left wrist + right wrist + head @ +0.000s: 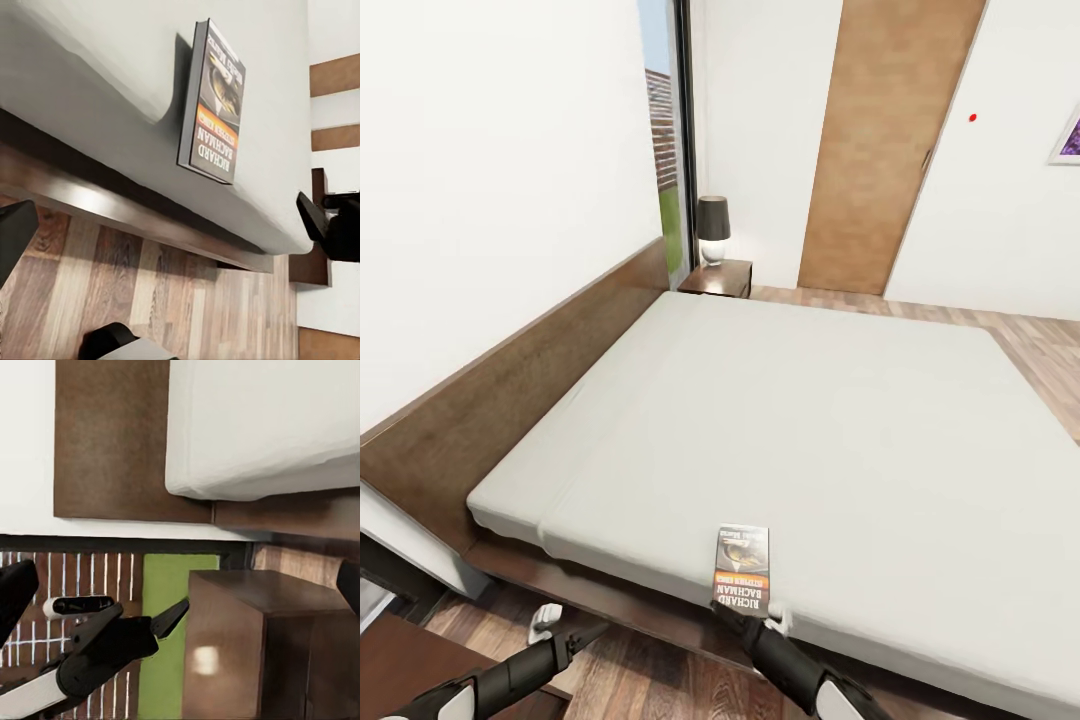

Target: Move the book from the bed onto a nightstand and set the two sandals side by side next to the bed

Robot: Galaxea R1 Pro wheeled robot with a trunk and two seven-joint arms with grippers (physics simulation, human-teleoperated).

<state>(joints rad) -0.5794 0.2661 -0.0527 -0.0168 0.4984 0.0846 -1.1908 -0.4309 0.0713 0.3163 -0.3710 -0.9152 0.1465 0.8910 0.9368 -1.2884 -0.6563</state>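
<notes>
The book (741,568) lies flat on the off-white mattress of the bed (790,420), close to the near edge; the left wrist view shows its orange band and the lettering on the book (214,105). My right gripper (745,613) is open just below the book at the mattress edge, with nothing between its fingers. My left gripper (586,632) hangs open over the floor beside the bed platform, and the right wrist view shows this left gripper (142,631) empty. One nightstand (400,660) stands at the near corner, another nightstand (720,277) at the far side. The sandals are out of view.
A black-shaded lamp (712,225) stands on the far nightstand. The brown headboard (510,400) runs along the left wall. A brown door (880,150) is behind the bed. Wood-plank floor (650,680) lies between the bed platform and me.
</notes>
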